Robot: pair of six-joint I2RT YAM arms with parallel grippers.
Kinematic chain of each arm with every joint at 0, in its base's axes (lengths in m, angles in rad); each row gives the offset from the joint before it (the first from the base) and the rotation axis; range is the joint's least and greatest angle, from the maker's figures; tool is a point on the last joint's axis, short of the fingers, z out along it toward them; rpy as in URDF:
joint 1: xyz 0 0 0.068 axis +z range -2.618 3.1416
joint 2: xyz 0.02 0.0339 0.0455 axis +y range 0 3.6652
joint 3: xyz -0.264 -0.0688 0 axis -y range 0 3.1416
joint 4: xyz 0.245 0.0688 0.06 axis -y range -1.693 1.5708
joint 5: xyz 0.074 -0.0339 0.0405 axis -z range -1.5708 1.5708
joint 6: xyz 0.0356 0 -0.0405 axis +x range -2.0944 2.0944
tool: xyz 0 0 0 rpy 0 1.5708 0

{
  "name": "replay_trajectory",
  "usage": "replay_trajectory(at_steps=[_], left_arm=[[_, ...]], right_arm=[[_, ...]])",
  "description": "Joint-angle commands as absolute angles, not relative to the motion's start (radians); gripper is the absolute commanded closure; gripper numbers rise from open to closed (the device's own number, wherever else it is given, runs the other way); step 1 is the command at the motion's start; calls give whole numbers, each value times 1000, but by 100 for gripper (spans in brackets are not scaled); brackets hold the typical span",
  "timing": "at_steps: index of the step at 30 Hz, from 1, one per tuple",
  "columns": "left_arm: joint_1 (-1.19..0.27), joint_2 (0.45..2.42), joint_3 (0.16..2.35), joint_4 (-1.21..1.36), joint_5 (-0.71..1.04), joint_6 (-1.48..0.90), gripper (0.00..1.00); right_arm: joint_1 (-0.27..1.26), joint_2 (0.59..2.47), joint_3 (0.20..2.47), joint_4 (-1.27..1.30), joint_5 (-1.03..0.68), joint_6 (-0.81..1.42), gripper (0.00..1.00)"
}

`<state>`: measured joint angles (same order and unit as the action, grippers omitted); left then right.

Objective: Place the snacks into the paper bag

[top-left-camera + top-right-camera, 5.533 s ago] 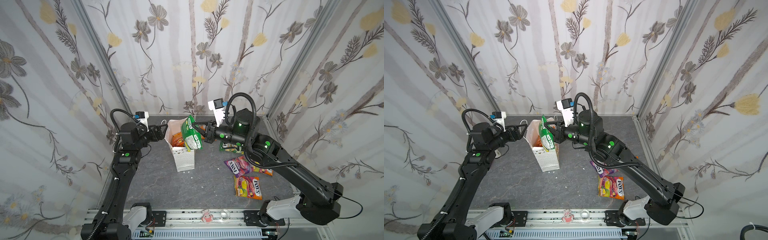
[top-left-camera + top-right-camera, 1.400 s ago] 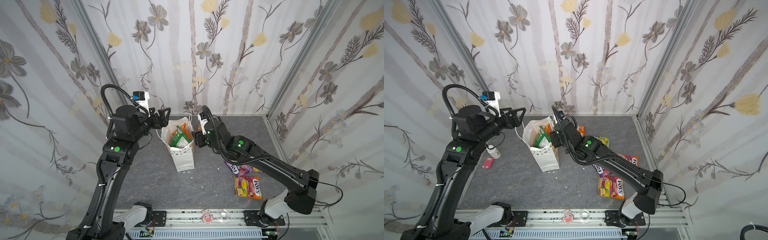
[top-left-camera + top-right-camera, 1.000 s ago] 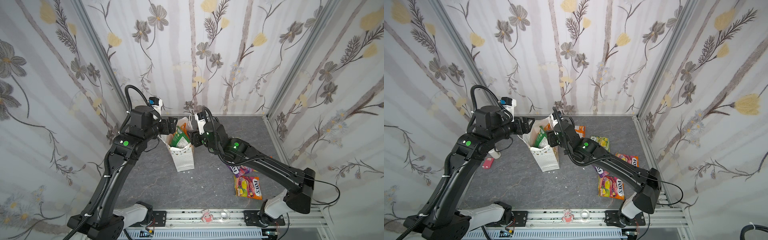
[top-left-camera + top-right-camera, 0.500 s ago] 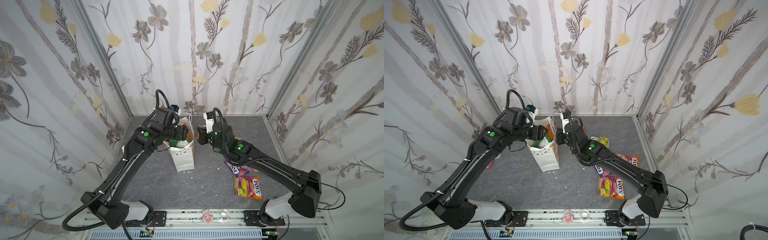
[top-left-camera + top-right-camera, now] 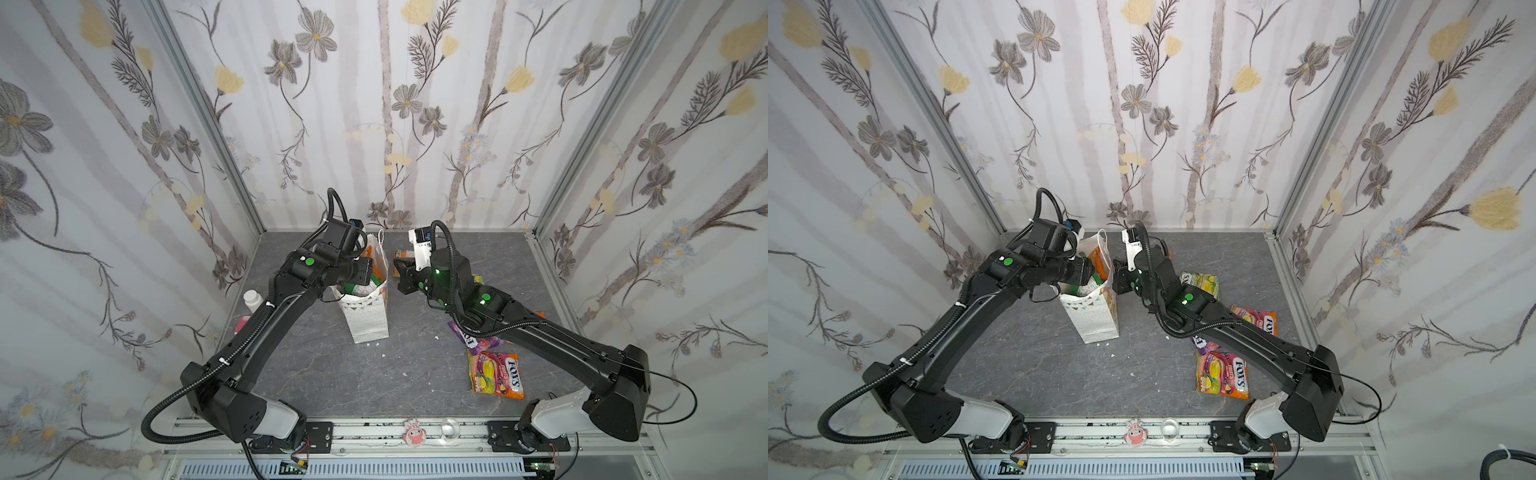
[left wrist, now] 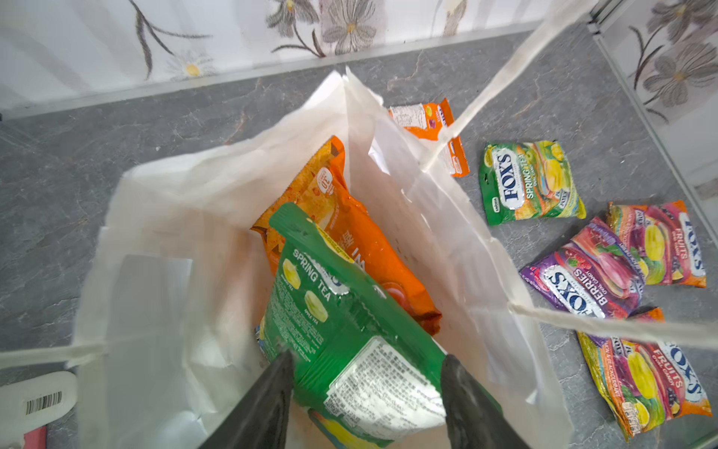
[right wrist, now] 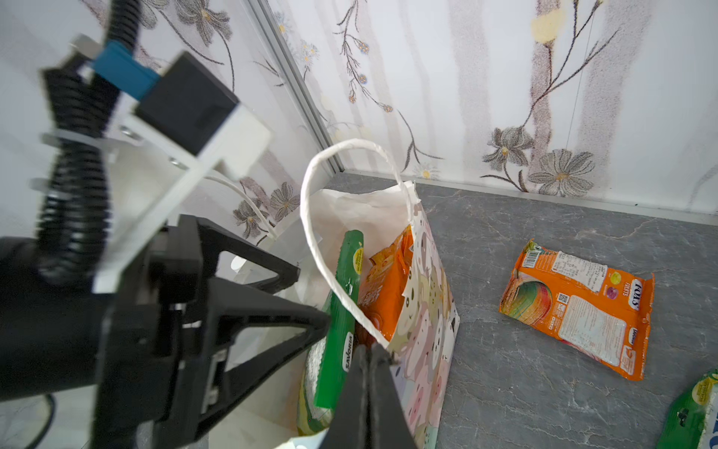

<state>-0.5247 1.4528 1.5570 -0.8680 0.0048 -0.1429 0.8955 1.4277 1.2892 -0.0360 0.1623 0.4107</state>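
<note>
Two wrist views, unlike top views, reveal left claw [image 6: 366, 355] apart, right claw [image 7: 368, 348] together.

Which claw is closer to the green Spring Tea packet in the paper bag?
Left. The left claw straddles the green packet, a finger on each side, inside the paper bag. The right claw is pinched shut on nothing, just right of the bag.

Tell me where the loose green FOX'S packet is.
In a top view the green packet lies flat on the table, right of the paper bag, beside the right arm.
</note>
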Motion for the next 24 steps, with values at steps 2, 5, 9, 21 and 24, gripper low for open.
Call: replay_trajectory(at_steps=[2,5,9,21,24], left_arm=[[-513,1484,1553,-866,14,-129,40],[-498,1492,1561,-868,15,-125,40],[-474,1482,1583,-869,23,-126,40],[-448,1475,1557,-827,66,-113,39],[-448,1468,1543,-818,72,-106,39]], right_arm=[[893,1405,1272,21,158,413,100],[889,1400,1266,19,151,409,100],[889,1389,1267,16,112,371,85],[920,1482,1364,11,96,319,47],[933,1543,1433,-20,158,311,44]])
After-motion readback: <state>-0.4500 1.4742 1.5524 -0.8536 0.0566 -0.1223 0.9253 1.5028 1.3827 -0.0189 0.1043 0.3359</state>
